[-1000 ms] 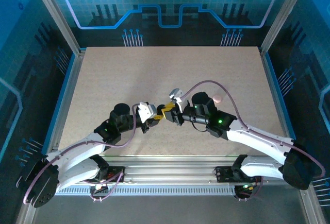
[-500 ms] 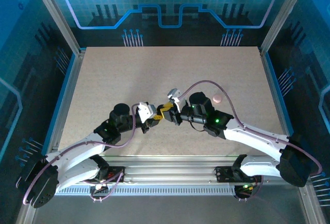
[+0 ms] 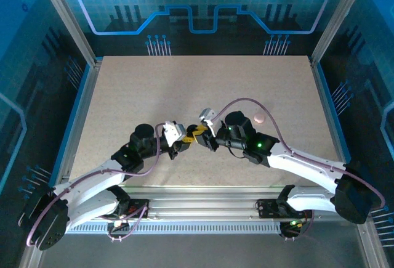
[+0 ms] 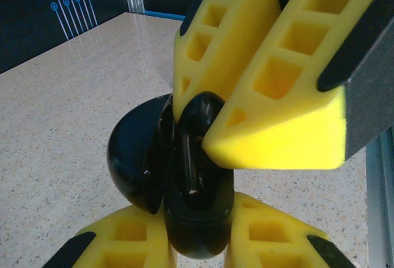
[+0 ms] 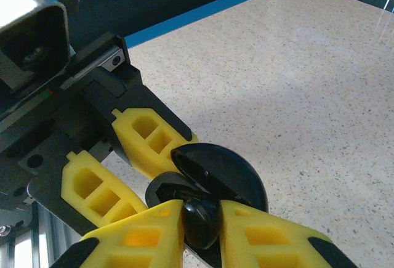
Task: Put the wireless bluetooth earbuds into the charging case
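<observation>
- Left claw [image 4: 197,238] is seen pressed shut on the charging case [image 4: 138,163], which is held between both arms near the middle of the surface [image 4: 55,114]. Its two glossy black halves are spread like a shell. What is found inside?
- A dark hollow is shown in the left wrist view, but its contents cannot be made out. In the right wrist view, the right claw [image 5: 202,222] is seen part open and empty at the case's open mouth.
- And from above?
- A pale pink puck [image 3: 259,118] is seen lying on the speckled beige surface, right of the claws and apart from them. Both claws are tipped with yellow blocks cut with square pockets.
</observation>
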`<state>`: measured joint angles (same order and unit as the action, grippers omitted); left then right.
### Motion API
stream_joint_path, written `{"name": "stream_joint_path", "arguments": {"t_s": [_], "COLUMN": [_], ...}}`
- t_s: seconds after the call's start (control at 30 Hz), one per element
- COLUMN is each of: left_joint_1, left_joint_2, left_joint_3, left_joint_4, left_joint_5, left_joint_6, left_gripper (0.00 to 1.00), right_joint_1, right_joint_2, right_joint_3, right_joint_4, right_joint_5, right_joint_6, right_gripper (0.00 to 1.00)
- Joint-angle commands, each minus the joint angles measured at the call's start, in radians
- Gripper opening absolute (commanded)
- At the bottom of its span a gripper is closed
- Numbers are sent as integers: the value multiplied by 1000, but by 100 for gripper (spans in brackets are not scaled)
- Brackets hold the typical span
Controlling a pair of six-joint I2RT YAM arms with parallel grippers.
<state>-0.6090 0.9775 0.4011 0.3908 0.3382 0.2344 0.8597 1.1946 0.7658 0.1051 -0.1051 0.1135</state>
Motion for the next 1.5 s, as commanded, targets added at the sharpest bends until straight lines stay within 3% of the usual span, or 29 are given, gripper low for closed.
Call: {"name": "stream_joint_path", "arguments": {"t_s": [0.0,0.6,1.47], "left_joint_1": [-9,-9,11], "left_joint_2": [-25,65,119], "left_joint_3": [23,21,84], "left_joint_4": [22,33,26], "left_joint_5": [28,-54,71], "left_joint_6": [-13,6,-88], "left_gripper": [14,14,15], "right_joint_1": [15,17,60], "right_joint_2": [-26,-29,-40], "right_joint_3": [20,70,215], "right_joint_4": [-47,-86,-385], "right_joint_5": [36,66,211], "right_joint_6": [-30,-76,-389], "right_gripper": [21,19,19]}}
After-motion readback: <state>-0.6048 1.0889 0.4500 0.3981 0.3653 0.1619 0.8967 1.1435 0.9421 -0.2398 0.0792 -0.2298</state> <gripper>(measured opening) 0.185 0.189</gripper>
